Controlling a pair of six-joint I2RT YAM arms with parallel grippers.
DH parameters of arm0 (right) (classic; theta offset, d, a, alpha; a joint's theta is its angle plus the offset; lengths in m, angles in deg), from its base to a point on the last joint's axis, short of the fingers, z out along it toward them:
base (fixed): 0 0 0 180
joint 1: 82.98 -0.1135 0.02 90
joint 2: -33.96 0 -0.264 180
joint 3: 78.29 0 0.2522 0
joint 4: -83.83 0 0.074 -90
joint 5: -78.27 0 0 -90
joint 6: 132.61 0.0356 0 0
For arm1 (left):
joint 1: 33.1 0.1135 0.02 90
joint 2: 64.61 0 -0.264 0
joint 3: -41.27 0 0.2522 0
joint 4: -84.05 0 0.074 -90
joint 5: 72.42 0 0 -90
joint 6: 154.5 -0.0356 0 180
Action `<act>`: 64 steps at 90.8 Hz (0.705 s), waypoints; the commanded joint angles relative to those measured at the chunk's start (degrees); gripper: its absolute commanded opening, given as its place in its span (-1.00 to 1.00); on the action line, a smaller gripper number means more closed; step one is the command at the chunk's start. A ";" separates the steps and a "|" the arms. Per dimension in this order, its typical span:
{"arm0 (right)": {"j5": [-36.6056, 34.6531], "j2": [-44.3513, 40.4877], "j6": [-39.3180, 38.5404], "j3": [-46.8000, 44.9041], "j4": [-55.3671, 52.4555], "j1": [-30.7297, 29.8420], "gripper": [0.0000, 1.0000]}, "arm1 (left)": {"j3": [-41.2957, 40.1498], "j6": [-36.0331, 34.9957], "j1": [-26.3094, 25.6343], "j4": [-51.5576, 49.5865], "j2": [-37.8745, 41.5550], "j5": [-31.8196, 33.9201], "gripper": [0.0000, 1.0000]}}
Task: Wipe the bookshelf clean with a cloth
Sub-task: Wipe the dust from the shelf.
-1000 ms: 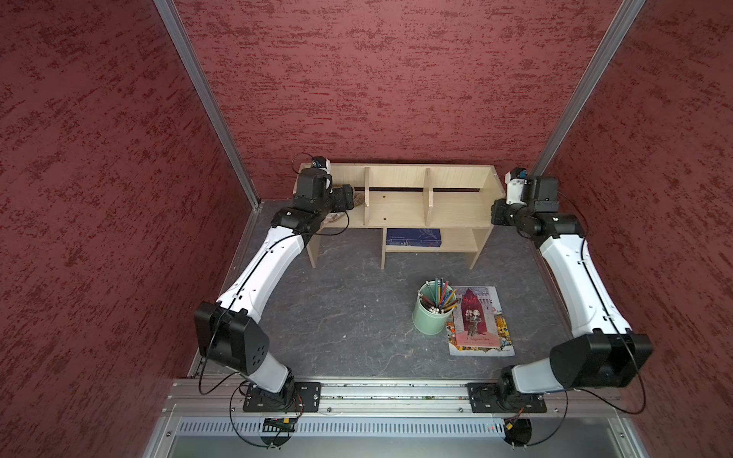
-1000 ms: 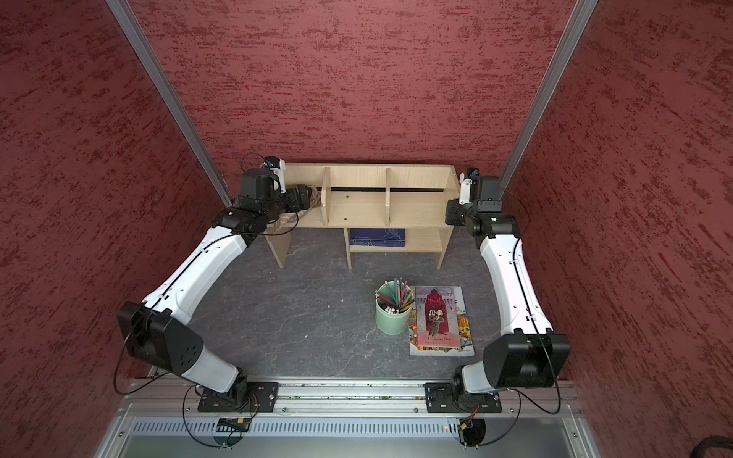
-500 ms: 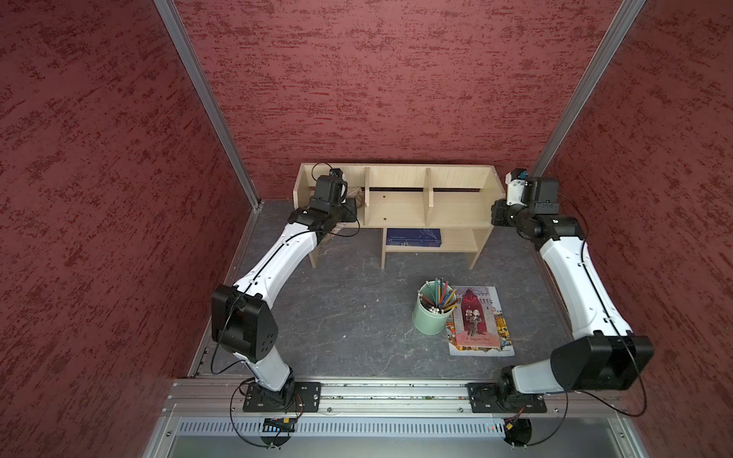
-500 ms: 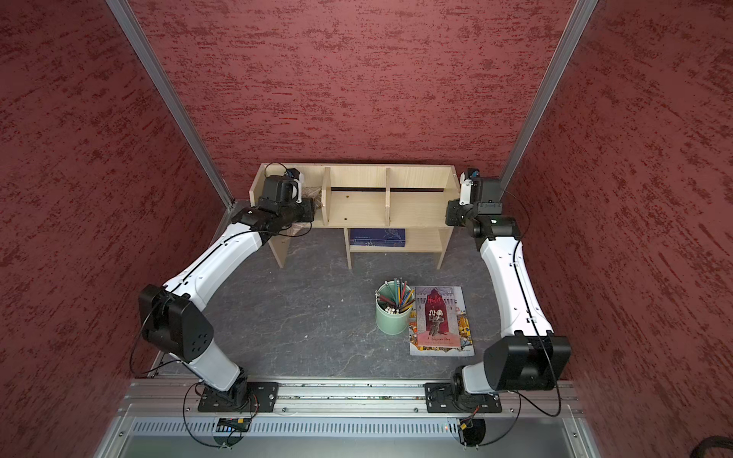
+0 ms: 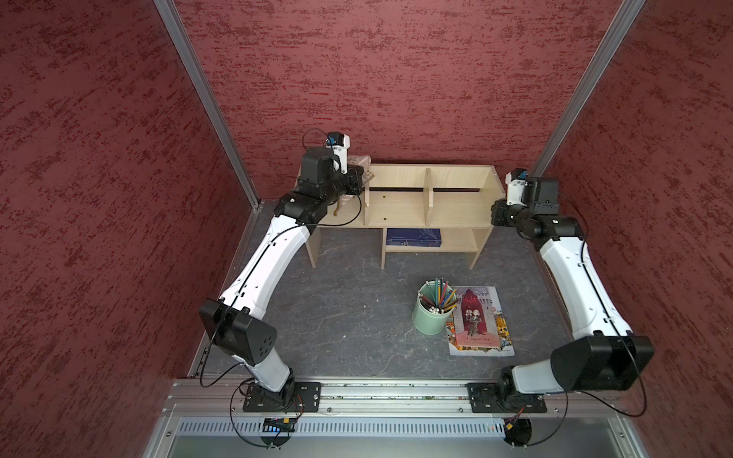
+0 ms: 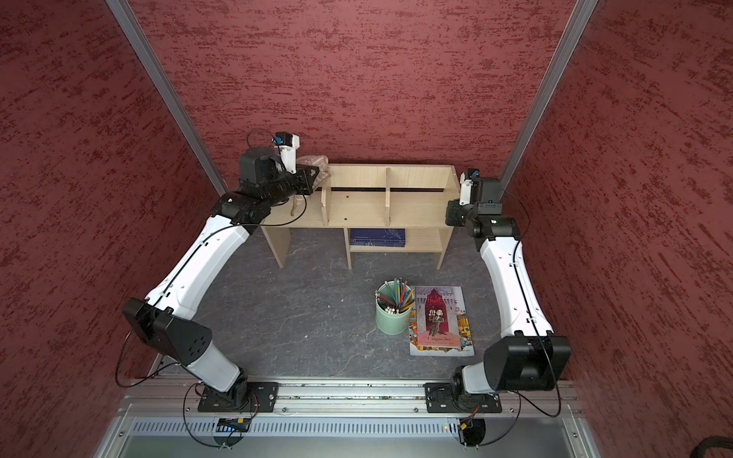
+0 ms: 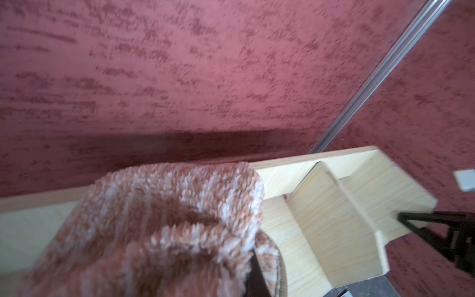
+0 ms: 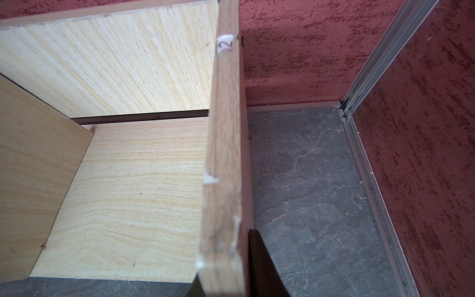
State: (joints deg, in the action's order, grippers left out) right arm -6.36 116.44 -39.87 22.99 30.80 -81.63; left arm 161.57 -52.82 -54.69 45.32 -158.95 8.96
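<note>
Both top views: high overhead, angled down toward back wall point(image 5: 396, 79), whole table point(image 5: 349, 317), bookshelf point(image 5: 396, 206) upper centre. Wrist views: very close, each at one bookshelf end.

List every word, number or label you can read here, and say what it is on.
"2": white sticker on the edge of the bookshelf end panel, in the right wrist view.
Title on the magazine cover: too blurred to read.
Pale lettering on the blue book on the lower shelf: too small to read.

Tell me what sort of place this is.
Probably a walled robot test cell staged as a desk: red textured panels in aluminium framing, two arms bolted to a front rail, and a bookshelf, pencil cup and magazine.
</note>
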 commanded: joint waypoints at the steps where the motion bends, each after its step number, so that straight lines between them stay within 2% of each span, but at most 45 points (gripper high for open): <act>1: 6.68 -1.71 6.88 -0.39 3.74 0.72 -1.00 | 3.62 0.51 -0.39 1.52 -2.13 -2.22 -1.00; 10: 6.55 -1.79 6.90 -0.51 3.68 0.77 -1.00 | 7.92 -0.46 -0.14 -0.64 -5.14 2.23 -1.00; 22: 6.41 -2.00 6.85 -0.52 3.54 1.12 -1.00 | 16.22 -3.17 0.54 -8.96 -9.47 14.16 -1.00; 32: 6.41 -2.45 6.69 -0.68 3.49 1.37 -1.00 | 16.67 -4.06 2.64 -11.74 -9.09 21.38 -1.00; 48: 6.58 -2.82 6.57 -1.04 3.60 1.71 -1.00 | 16.67 -1.35 8.84 -18.40 -7.60 24.07 -1.00; 64: 5.96 -2.76 6.65 -1.10 3.55 2.02 -1.00 | 10.12 1.17 11.89 -19.66 -2.71 23.68 -1.00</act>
State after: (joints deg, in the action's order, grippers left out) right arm -5.75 115.94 -39.89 22.23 31.35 -81.19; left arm 174.94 -53.43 -43.28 28.34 -166.82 31.32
